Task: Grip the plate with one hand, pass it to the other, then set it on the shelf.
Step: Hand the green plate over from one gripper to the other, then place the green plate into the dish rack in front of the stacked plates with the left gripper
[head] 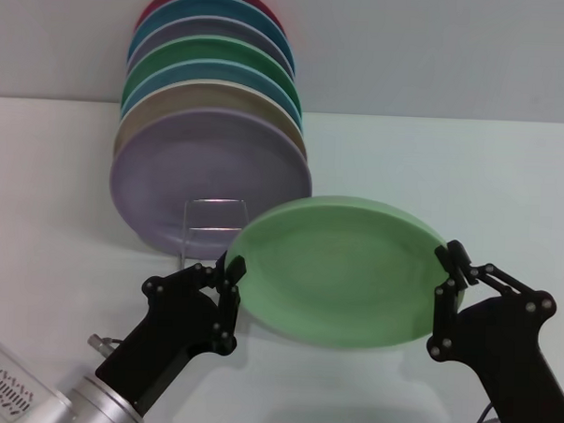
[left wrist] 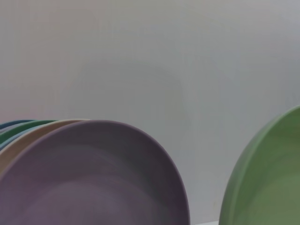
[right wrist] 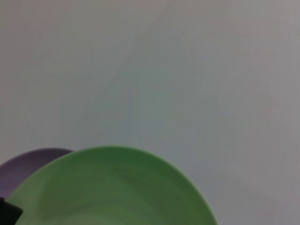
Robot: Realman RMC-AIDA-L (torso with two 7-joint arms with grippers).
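The light green plate hangs tilted above the table in the head view, in front of the shelf, a thin wire rack. My left gripper pinches the plate's left rim. My right gripper pinches its right rim. Both look shut on the rim, so the plate spans the two hands. The left wrist view catches the plate's edge. The right wrist view shows its upper face.
Several coloured plates stand in a row on the rack, with a lavender plate at the front, just behind the green plate; it also shows in the left wrist view. White table surface spreads to the right.
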